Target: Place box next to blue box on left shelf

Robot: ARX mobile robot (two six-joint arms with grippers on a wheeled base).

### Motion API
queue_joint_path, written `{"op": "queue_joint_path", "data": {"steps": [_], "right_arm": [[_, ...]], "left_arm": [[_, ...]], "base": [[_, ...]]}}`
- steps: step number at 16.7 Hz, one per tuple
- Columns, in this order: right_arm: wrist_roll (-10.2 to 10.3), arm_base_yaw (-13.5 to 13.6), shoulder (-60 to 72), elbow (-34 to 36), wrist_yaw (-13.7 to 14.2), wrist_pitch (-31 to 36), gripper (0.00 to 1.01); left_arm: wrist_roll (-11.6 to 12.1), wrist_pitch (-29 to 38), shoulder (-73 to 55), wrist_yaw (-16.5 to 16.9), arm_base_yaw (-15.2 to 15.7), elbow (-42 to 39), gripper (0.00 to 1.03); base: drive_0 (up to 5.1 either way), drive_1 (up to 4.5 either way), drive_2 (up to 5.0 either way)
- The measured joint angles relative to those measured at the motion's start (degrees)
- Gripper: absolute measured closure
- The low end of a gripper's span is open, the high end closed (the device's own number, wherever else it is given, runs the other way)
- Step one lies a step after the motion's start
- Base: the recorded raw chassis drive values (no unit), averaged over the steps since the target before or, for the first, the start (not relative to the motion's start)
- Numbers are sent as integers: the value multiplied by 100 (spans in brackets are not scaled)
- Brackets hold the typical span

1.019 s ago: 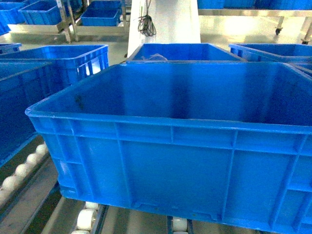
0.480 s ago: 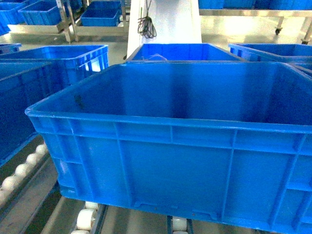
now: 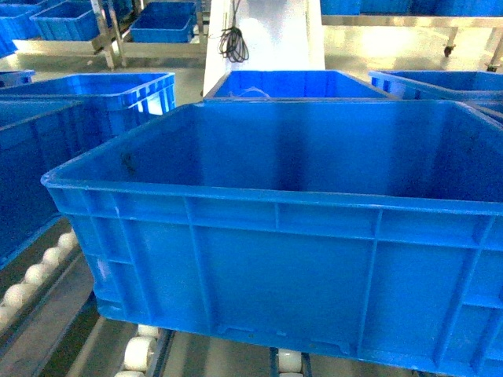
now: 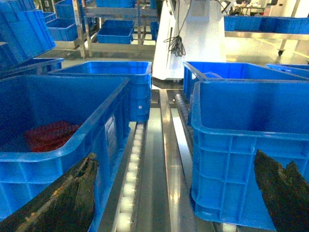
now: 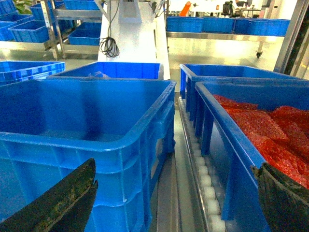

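Your left gripper point(image 4: 176, 193) stands wide, its worn pads point(image 4: 72, 193) apart with only rail and rollers between them; the right gripper point(image 5: 176, 198) is just as wide and empty. Neither touches the box point(image 3: 283, 236), which rests on the roller rack straight ahead with a neighbouring crate point(image 4: 58, 125) near its left side. Treat it as stiff, smooth plastic, bulky but empty (so probably light). Take it at opposite sides under the thick rim point(image 3: 267, 195), one arm each; the slick walls may slip.
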State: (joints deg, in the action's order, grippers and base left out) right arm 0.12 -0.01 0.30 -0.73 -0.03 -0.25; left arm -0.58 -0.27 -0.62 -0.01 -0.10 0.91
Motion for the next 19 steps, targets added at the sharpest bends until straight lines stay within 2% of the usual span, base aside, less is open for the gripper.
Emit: {"op": "queue_joint_path", "data": {"steps": [19], "right_arm": [[0, 0, 0, 0, 0, 0, 3]], "left_arm": [[0, 0, 0, 0, 0, 0, 5]], "base": [[0, 0, 0]]}}
